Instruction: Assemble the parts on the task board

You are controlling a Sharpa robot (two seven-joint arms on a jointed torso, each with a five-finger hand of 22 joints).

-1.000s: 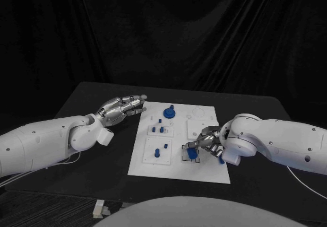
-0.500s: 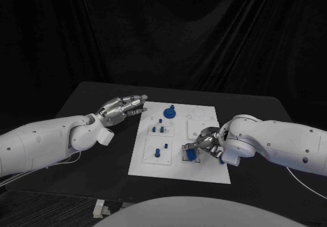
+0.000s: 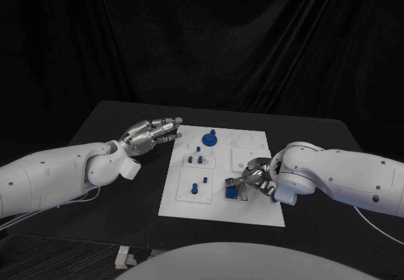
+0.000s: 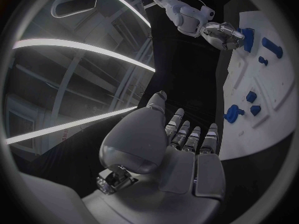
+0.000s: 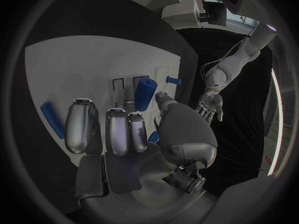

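As low now as a second ago, the right hand has brought its pinched blue part down to the board's lower-centre slot. Left hand hovers open at upper left, holding nothing. Keep the part flat; press straight down.

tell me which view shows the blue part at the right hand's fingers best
The right wrist view: the blue cylinder lies unobstructed on the task board, just past the right hand. In the head view that hand partly hides it. The left wrist view shows it small and far off.
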